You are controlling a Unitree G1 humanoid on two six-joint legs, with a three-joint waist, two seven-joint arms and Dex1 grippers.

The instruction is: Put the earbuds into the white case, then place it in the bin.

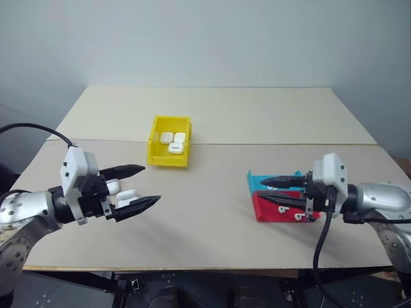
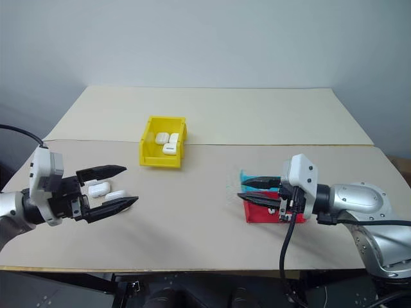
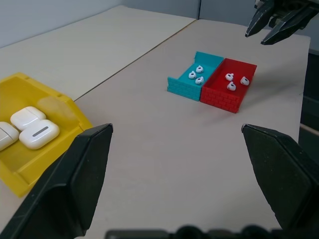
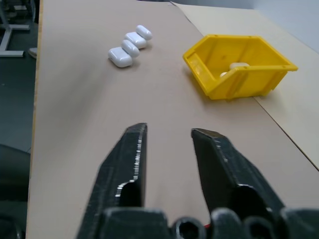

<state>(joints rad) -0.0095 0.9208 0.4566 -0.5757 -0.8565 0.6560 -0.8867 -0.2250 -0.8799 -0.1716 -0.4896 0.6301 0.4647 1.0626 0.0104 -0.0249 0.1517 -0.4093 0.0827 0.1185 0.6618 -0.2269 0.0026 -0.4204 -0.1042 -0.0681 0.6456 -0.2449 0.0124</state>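
Hovering left claw (image 1: 140, 186) spread wide and empty, right claw (image 1: 270, 191) parted, empty, yellow bin (image 1: 155, 154) holding white cases (image 1: 173, 142)

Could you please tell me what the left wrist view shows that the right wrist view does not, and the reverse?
The left wrist view alone shows the cyan tray and red tray, each holding three earbuds, plus the right pincer hanging above them. The right wrist view alone shows a row of white cases lying on the table. Both share the yellow bin with cases inside, and the tabletop.
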